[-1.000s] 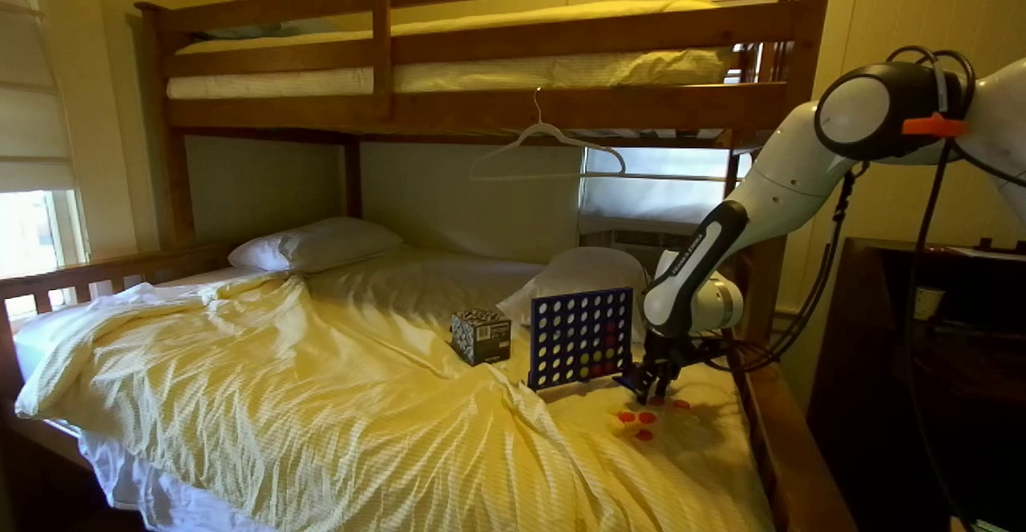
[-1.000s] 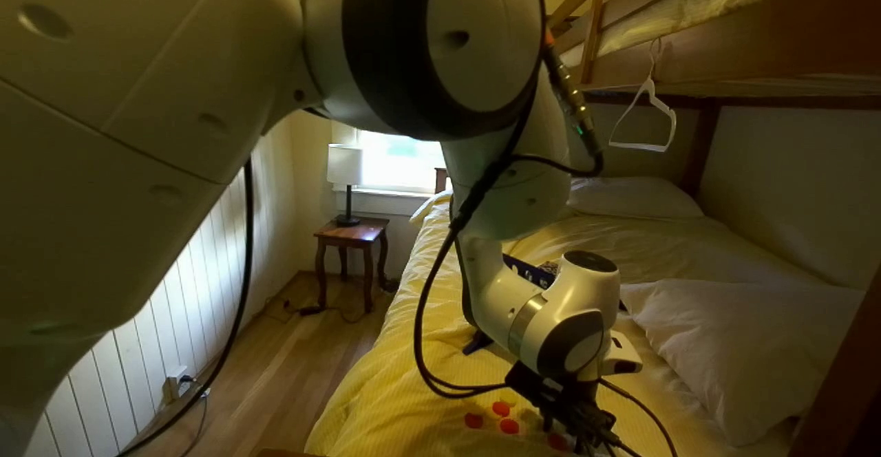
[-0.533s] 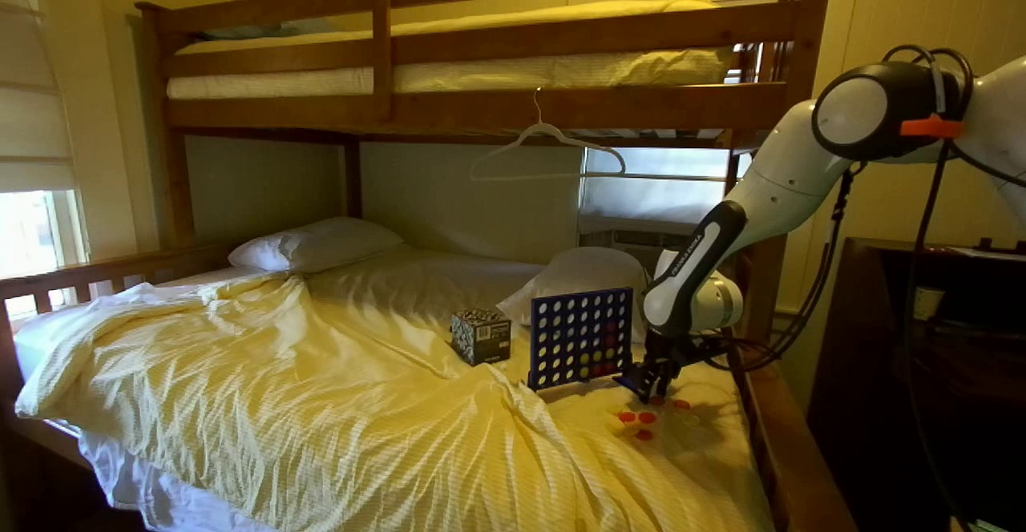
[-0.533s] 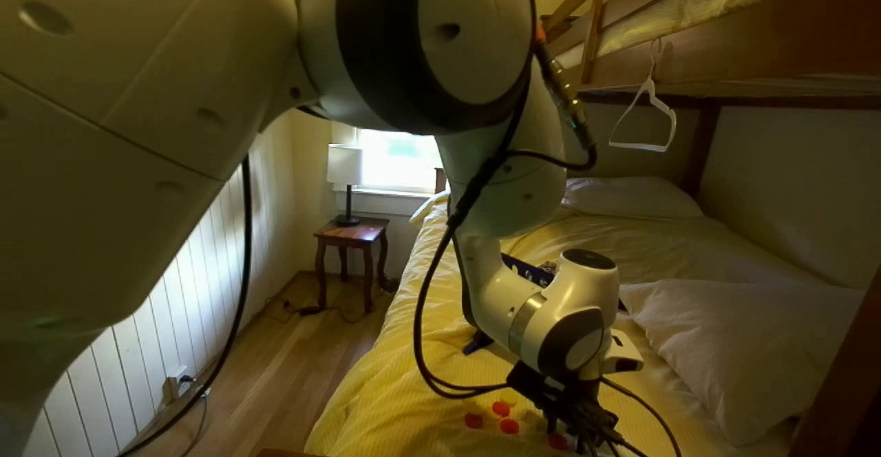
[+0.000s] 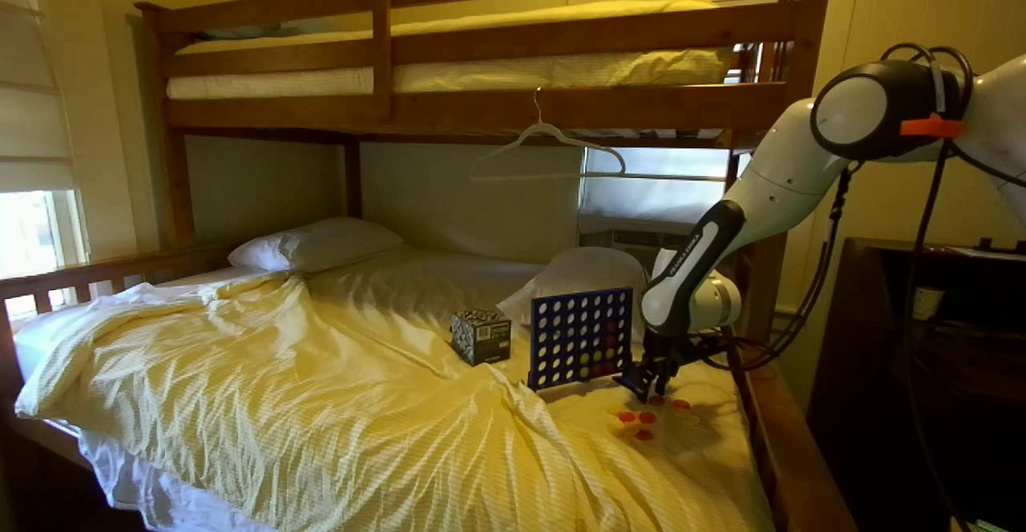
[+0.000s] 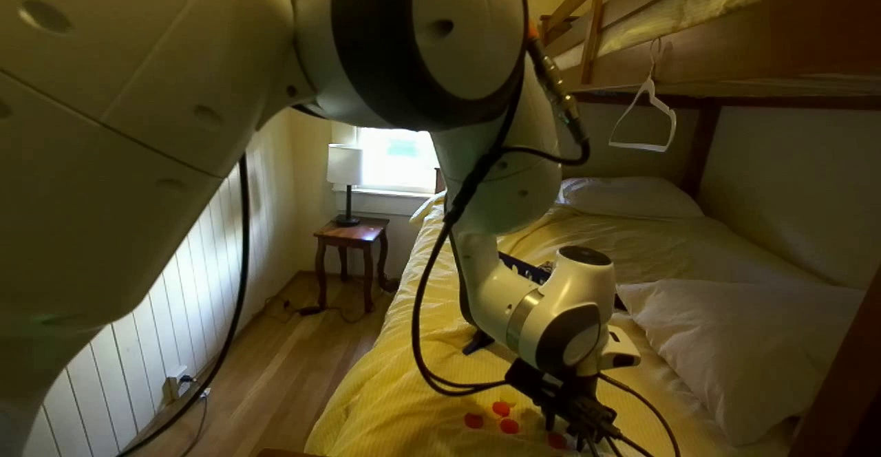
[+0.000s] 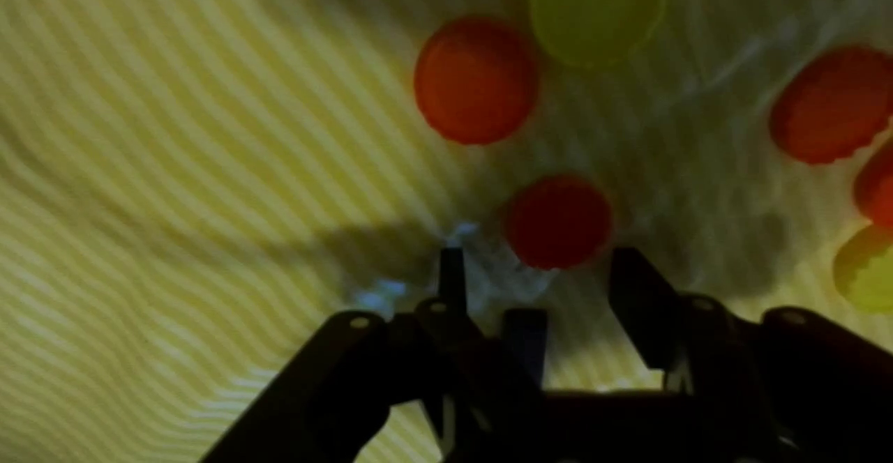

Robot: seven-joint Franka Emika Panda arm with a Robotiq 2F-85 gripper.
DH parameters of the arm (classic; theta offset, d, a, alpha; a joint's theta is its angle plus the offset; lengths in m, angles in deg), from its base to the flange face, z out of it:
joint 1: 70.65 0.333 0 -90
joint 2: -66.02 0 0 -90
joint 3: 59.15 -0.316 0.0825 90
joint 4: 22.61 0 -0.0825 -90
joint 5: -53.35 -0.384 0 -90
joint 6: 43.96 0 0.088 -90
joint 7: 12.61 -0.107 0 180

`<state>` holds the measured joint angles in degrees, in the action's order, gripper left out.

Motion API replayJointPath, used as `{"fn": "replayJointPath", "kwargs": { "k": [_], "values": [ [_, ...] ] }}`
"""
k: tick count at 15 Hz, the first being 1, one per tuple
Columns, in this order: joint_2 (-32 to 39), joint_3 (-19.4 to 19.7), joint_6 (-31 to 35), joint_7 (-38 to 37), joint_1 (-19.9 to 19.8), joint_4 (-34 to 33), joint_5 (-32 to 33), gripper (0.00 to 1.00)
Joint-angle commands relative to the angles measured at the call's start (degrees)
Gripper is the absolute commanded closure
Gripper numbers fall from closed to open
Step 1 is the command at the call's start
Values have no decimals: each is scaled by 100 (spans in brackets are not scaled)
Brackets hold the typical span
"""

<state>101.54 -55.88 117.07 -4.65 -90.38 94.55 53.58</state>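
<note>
The wrist view shows four round red plastic discs (image 7: 476, 81) and two yellow discs (image 7: 598, 10), one red just ahead of the end effector (image 7: 537, 264), fingers partway apart; the white arm (image 5: 781, 175) bends downward.

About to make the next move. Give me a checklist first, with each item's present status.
1. Slim black fingers apart: ok, a gap shows between them in the wrist view.
2. Dark red round plastic disc centred between the fingers: not ok, it appears nearer the one at picture right.
3. Fingers clear of the yellow-striped cloth cover: cannot tell from these views.
4. Orange-red round plastic disc separate from the dark red one: ok, cloth shows between them.
5. Blue rectangular plastic rack standing upright: ok.
6. Rack clear of the fingers: cannot tell; in an exterior view its foot appears right beside them.
</note>
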Motion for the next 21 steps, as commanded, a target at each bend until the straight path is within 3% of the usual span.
{"fn": "replayJointPath", "kwargs": {
  "k": [1,10,13,14,15,19,20,21],
  "values": [
    [-191,83,-98,11,116,152,-73,43],
    [-301,130,-149,-15,164,283,-70,39],
    [-341,146,-124,-37,193,333,-60,43],
    [-340,163,-107,-57,214,332,-52,50],
    [-345,168,-105,-62,223,334,-51,67],
    [-345,220,-105,-92,292,350,-30,93],
    [-340,229,-113,-99,305,348,-29,98],
    [-334,240,-117,-102,318,345,-25,90]
  ]
}}
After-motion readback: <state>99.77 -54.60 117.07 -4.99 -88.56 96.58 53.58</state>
